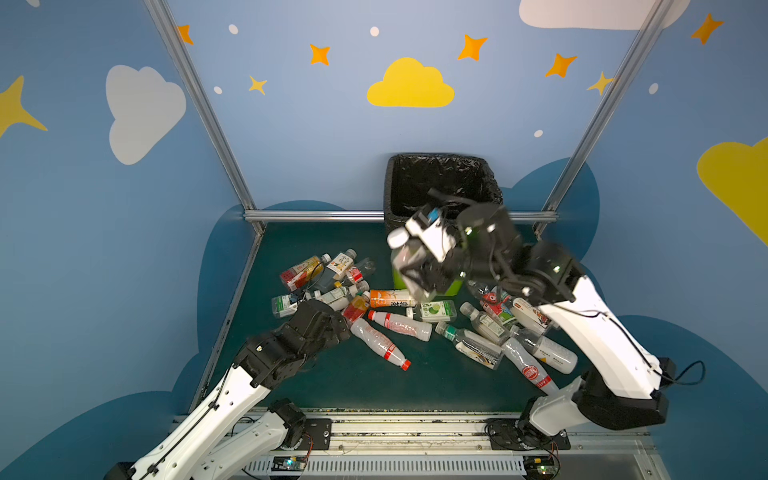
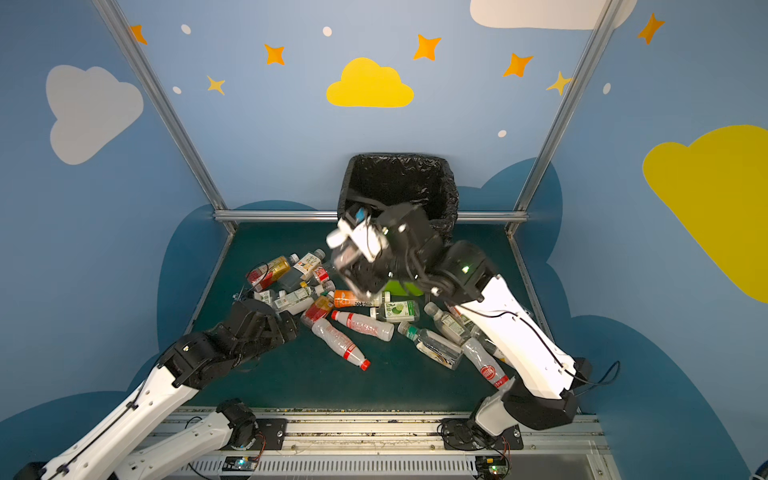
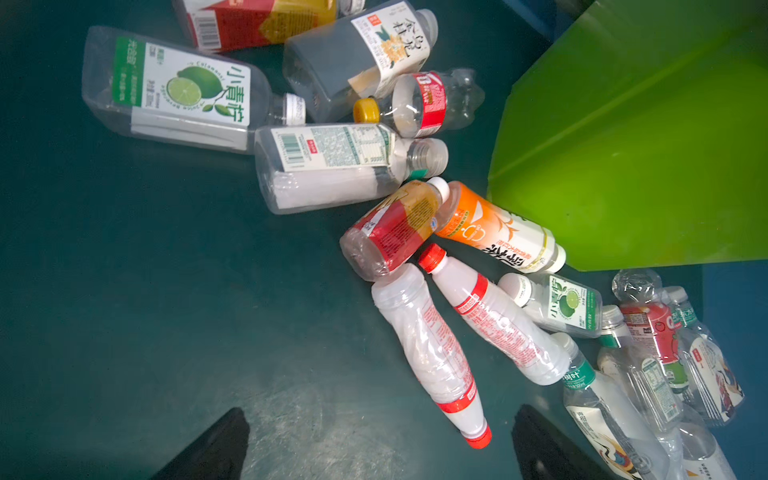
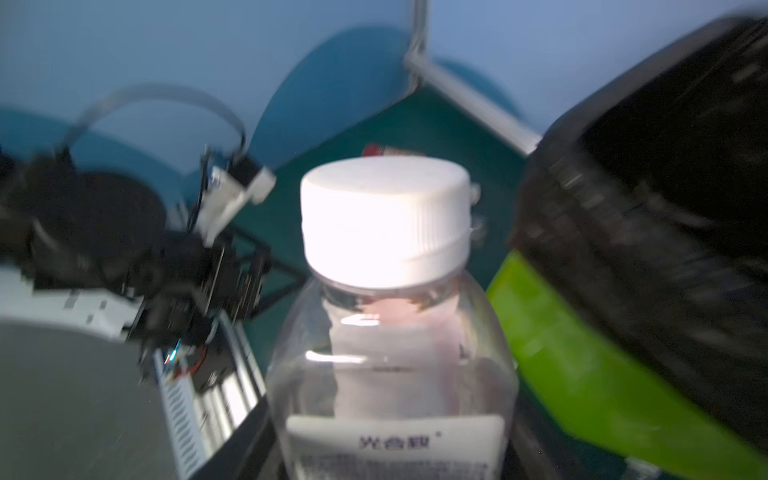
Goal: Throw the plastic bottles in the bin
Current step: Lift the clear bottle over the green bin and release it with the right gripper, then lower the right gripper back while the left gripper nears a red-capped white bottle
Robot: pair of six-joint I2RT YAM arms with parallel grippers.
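Observation:
My right gripper [image 1: 415, 270] is shut on a clear plastic bottle [image 4: 386, 374] with a white cap [image 1: 397, 238]. It holds the bottle in the air at the front left corner of the bin [image 1: 440, 157], a lime-green bin [image 3: 623, 145] lined with a black bag. Many more plastic bottles lie on the green mat: an orange-labelled one [image 1: 390, 298], two white ones with red caps [image 1: 401, 326] and a lime-labelled one [image 3: 178, 91]. My left gripper [image 3: 382, 449] is open and empty, well above the mat beside the left cluster, with the nearer white bottle's red cap [image 3: 478, 436] just ahead of it.
Another cluster of bottles [image 1: 498, 320] lies under my right arm. An aluminium rail [image 1: 316, 215] runs along the mat's far edge, and slanted posts stand at its back corners. Bare mat [image 1: 332, 382] stretches along the front.

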